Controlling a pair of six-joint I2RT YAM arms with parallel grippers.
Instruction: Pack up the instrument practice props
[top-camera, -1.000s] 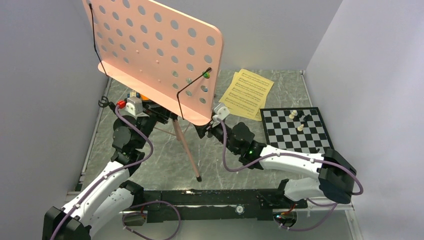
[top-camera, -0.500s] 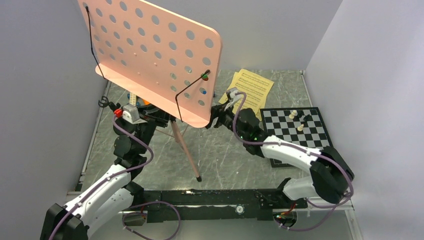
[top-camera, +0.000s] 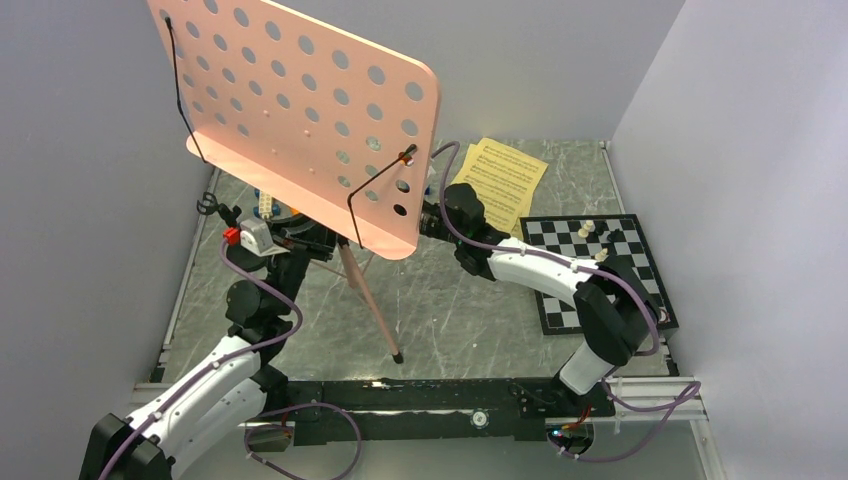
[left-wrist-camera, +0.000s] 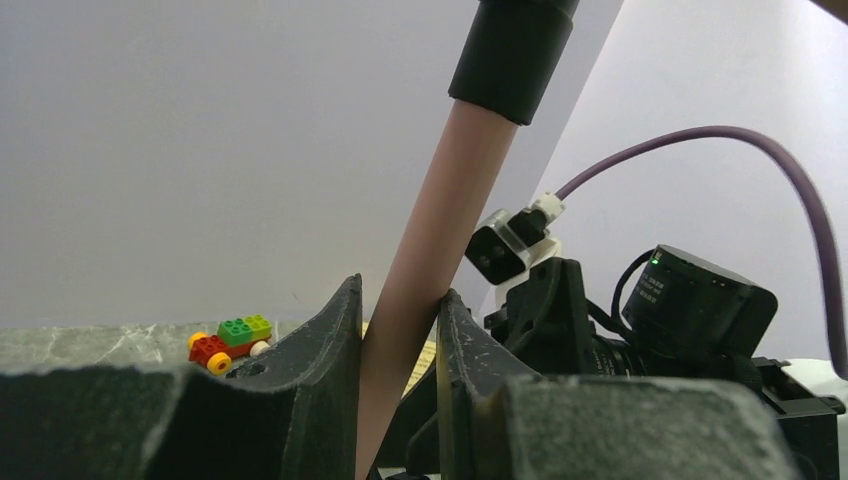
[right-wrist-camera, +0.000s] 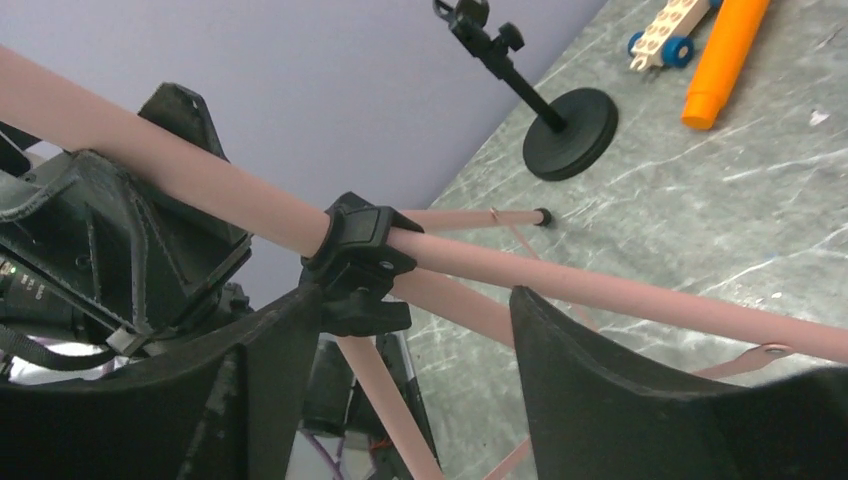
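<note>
The pink music stand (top-camera: 300, 110) stands tilted on its tripod legs (top-camera: 370, 300) at the middle left. My left gripper (left-wrist-camera: 400, 340) is shut on its pink pole (left-wrist-camera: 440, 220), below the black sleeve. My right gripper (right-wrist-camera: 415, 340) is open under the panel, its fingers on either side of the black leg collar (right-wrist-camera: 360, 250) without touching it. The yellow sheet-music pages (top-camera: 500, 180) lie at the back. The orange microphone (right-wrist-camera: 725, 60) and the black mic stand (right-wrist-camera: 570, 120) rest on the table behind the stand.
A chessboard (top-camera: 590, 265) with pieces lies at the right, under my right arm. A toy block with blue wheels (right-wrist-camera: 670, 30) sits beside the microphone. A small red-and-green brick car (left-wrist-camera: 230, 340) is at the back. Walls close in on three sides.
My right arm has reached farther left under the panel towards the stand's pole and its jaws have widened. The stand's panel has shifted slightly left. The left grip is unchanged.
</note>
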